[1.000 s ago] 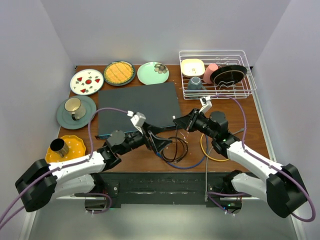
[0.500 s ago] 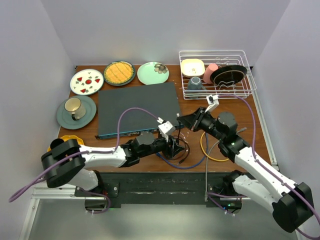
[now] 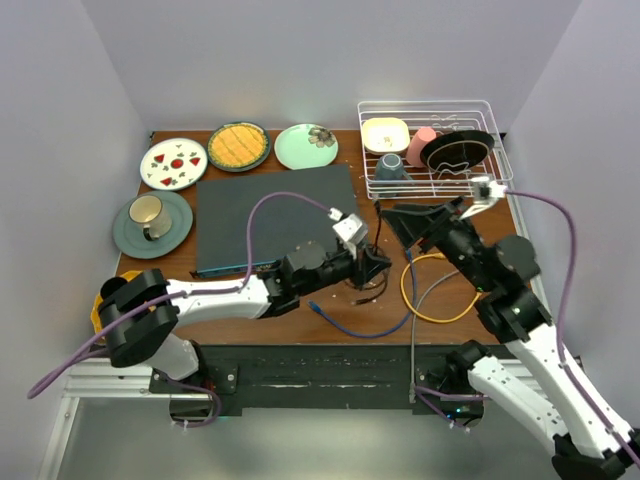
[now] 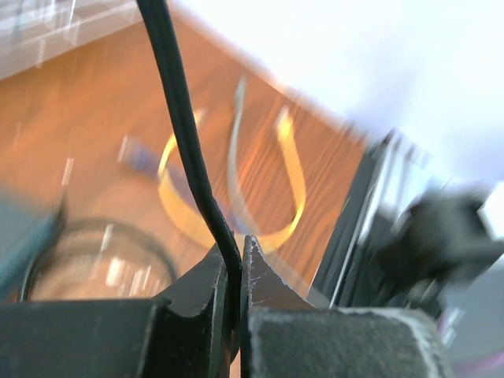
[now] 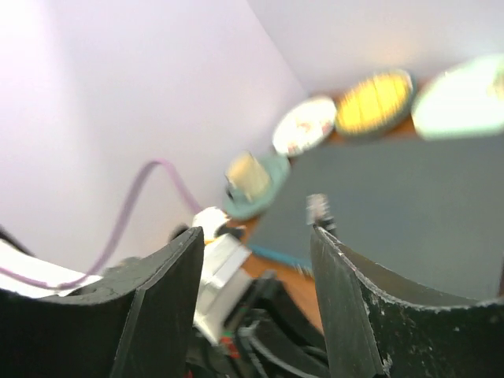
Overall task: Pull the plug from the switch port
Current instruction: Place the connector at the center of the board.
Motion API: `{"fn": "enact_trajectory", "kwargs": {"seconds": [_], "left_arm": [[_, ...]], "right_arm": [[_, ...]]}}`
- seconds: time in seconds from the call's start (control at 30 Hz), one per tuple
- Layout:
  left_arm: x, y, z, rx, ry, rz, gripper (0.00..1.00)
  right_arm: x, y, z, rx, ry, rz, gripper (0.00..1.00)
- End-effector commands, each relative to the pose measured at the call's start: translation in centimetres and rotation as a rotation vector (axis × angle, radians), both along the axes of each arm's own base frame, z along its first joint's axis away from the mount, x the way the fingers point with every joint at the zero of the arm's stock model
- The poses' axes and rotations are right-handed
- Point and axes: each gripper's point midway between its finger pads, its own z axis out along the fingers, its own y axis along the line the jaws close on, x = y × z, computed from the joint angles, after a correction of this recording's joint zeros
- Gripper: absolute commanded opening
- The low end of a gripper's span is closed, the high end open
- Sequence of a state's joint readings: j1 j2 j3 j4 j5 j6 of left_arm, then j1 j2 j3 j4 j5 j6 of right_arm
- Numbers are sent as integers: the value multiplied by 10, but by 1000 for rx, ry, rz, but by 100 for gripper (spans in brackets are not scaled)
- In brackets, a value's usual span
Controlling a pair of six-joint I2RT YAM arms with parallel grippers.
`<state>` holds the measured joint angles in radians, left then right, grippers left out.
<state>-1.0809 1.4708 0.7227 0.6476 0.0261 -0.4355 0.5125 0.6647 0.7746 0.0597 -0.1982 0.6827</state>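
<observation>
The left gripper [image 4: 240, 253] pinches the black cable [image 4: 178, 102], the right gripper [image 5: 253, 236] is spread, and I cannot tell if the plug is out.

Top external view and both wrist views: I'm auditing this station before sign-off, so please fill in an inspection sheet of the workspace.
Surface: wooden table, crowded.
Job's things: switch lies flat mid-table; plug cannot be told apart.
Clutter: row of plates behind the switch, cup on saucer, dish rack holding dishes.
Grippers: left gripper shut on a black cable; right gripper open, holding nothing.
Cables: yellow loop and blue cable lie loose near the front edge.
Surroundings: plain pale walls.
</observation>
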Motion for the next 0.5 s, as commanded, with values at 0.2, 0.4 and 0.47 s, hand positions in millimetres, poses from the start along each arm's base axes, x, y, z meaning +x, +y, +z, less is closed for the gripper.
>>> {"fn": "enact_trajectory", "kwargs": {"seconds": [0.2,0.4,0.47], "left_arm": [[0,-104,83,-262,-8,-261,0],[0,-159,72,-273,47,-386,0],[-4,-185,71,-268,50,-450,0]], "right_arm": [[-44,-31,84,83,-219,-35,60],[-46,-32,87,67,-232,-36,60],[-44,-30,83,62,-224,-34,60]]}}
